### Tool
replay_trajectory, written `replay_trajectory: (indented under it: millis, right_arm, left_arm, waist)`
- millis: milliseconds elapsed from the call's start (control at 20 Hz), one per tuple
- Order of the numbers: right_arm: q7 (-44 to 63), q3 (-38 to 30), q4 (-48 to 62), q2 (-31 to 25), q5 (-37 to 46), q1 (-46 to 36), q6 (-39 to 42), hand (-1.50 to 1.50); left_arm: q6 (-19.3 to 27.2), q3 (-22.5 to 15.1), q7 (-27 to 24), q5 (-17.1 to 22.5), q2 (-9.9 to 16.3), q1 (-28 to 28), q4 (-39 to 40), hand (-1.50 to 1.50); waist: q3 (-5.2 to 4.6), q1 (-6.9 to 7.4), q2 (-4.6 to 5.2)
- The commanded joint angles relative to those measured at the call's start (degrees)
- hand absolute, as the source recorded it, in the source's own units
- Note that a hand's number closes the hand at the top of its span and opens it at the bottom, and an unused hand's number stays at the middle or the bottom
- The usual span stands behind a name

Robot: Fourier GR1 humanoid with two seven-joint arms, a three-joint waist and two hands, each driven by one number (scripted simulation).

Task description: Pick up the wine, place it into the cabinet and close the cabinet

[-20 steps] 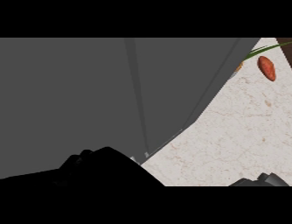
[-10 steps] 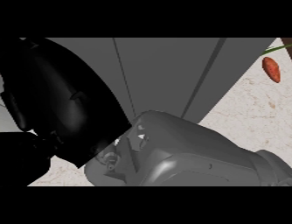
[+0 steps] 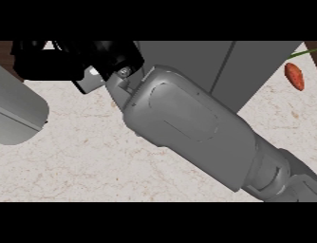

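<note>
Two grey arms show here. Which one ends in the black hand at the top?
The right forearm, the long one running diagonally from the lower right to the black right hand. The other forearm, at the left edge, shows no hand.

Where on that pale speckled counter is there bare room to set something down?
The widest bare patch of the pale marble counter lies low and left, bordered by the right grey forearm and the other grey forearm at the left edge. A smaller strip lies right, below the small red-orange sweet potato. The top is crowded by the black hand and grey cabinet.
</note>
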Motion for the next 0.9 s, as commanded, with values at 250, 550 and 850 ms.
replay_trajectory:
  millis: [250,550,850]
  right_arm:
    - [-9.14,-2.82,14.21,-3.99,0.87,2.99,2.94,1.50]
    - [-13.40,-1.50,15.42,-6.24,2.58,5.77,4.53,1.50]
    - [-15.31,-1.73,15.43,-7.09,2.58,7.30,5.38,1.50]
  left_arm:
    - [0.79,2.03,1.96,1.71,0.04,0.34,-2.36,1.50]
    - [2.48,2.04,1.83,1.66,-0.75,-1.74,-1.16,1.50]
    - [4.14,2.54,2.66,2.22,-0.40,-2.47,-2.85,1.50]
  waist:
    - [0.21,-0.15,1.41]
    - [0.10,-1.40,2.17]
    - [0.21,-1.74,2.03]
